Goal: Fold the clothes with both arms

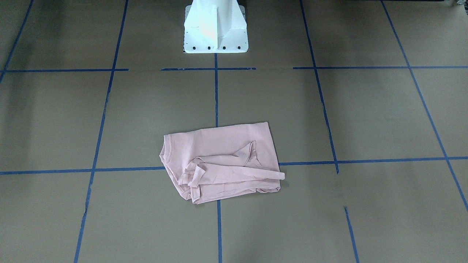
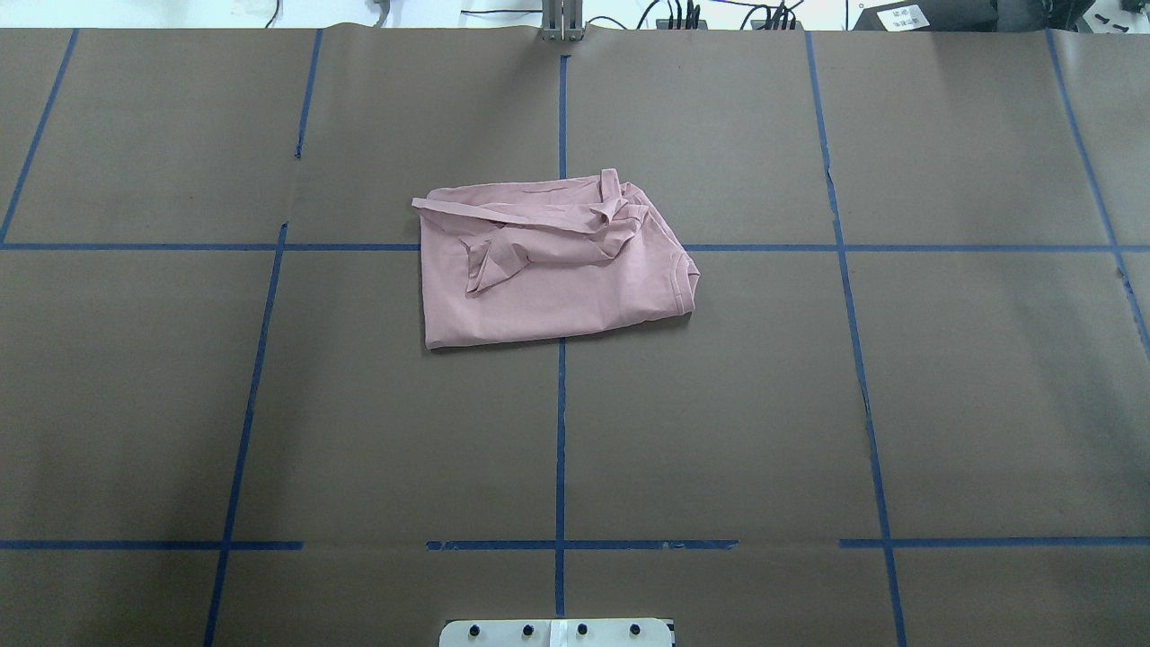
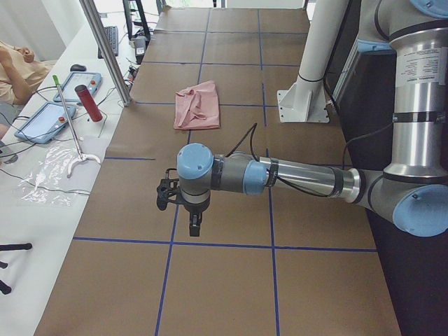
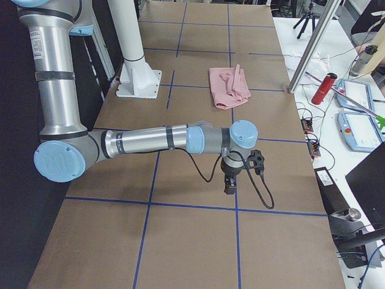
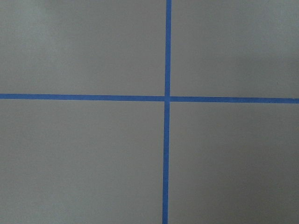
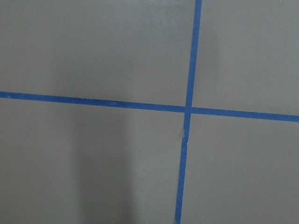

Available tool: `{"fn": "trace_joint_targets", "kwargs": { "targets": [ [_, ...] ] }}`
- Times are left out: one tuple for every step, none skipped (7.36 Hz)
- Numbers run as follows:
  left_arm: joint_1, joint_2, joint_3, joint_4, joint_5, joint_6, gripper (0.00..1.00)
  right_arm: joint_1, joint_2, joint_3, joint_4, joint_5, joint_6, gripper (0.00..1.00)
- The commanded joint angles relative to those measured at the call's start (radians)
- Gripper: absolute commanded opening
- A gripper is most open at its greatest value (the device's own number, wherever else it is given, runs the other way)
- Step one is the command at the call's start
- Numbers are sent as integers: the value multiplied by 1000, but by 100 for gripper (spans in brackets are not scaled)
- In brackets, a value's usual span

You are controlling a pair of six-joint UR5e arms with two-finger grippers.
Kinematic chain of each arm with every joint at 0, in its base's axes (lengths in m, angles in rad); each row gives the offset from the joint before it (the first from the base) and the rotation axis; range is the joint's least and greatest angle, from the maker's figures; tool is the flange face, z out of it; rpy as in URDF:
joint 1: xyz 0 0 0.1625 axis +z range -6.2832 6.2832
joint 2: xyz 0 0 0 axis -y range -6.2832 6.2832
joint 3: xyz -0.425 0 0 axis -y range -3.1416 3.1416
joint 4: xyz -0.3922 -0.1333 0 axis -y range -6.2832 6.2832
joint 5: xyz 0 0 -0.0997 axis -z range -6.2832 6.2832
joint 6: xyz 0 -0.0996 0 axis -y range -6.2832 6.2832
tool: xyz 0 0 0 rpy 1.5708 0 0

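Note:
The pale pink T-shirt (image 2: pixel 548 270) lies roughly folded near the table's middle, plain side up, with a sleeve and a hem strip rumpled on top. Its print is hidden. Its ribbed collar (image 2: pixel 687 279) points to the robot's right. It also shows in the front view (image 1: pixel 223 160) and both side views (image 3: pixel 197 105) (image 4: pixel 228 86). My left gripper (image 3: pixel 193 225) hangs over bare table far from the shirt, toward the left end. My right gripper (image 4: pixel 229 183) hangs likewise toward the right end. I cannot tell whether either is open or shut. Both wrist views show only brown paper and blue tape.
The white pedestal base (image 1: pixel 215 33) stands at the robot's side of the table. Blue tape lines (image 2: pixel 561 431) grid the brown paper. A side bench holds tablets and a red bottle (image 3: pixel 89 103), behind a metal post (image 3: pixel 105 49). A person sits at the bench.

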Motion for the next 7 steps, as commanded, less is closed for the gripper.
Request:
{"fn": "trace_joint_targets", "kwargs": {
  "targets": [
    [0,1,0,0,-1,-2,100,-12,-2,-3,-1,-1,0,100],
    [0,1,5,1,-1,-2,100,-12,-4,-5,-1,-1,1,100],
    [1,1,7,1,-1,-3,100,-12,-4,-5,-1,0,1,100],
    [3,1,7,1,-1,-3,100,-12,-4,-3,-1,7,1,100],
    [3,1,5,0,-1,-2,100,-12,-2,-3,-1,7,3,100],
    [4,-1,5,-2,-1,-2,100,-12,-2,1,1,8,3,100],
    [10,-1,5,-2,-1,0,100,-12,2,8,1,10,3,100]
  ]
}}
